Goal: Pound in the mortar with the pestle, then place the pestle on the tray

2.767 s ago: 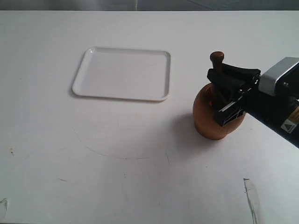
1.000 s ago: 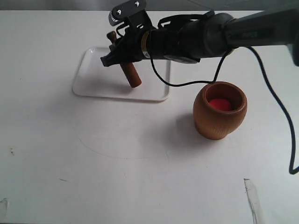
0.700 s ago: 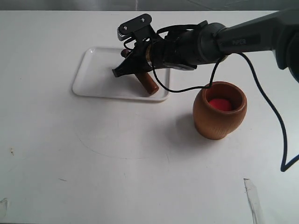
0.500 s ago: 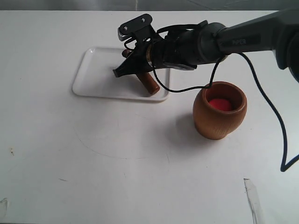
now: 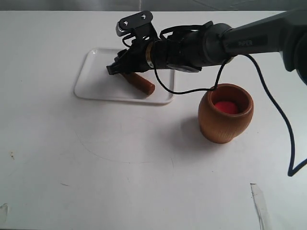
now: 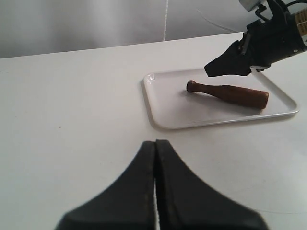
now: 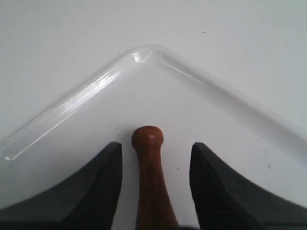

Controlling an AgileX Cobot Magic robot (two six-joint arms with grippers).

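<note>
The short dark reddish-brown wooden pestle [image 5: 142, 84] lies flat on the flat white rectangular plastic tray [image 5: 96, 72], which sits close to the table's far edge, left of its middle. The pestle's thick cylindrical end points toward the tray corner nearest the rounded light-brown wooden mortar [image 5: 225, 115], and its small knob points back toward the far edge. The right wrist view shows the black right gripper [image 7: 156, 143] partly open, one finger on each side of the pestle's [image 7: 148, 167] narrow neck, with bare tray floor in both gaps and a rounded tray [image 7: 72, 103] corner just beyond the knob. In the exterior view, the right gripper [image 5: 114, 70] reaches across from the right edge of the table and hangs low over the knob end. The mortar stands upright on the white table [image 5: 144, 167], apart from the tray and farther from the far edge, toward the right side, its red bottom showing. The left gripper [image 6: 154, 143] hovers over bare table, its dark fingers pressed together, with the tray [image 6: 163, 103] and pestle [image 6: 228, 93] well beyond it.
</note>
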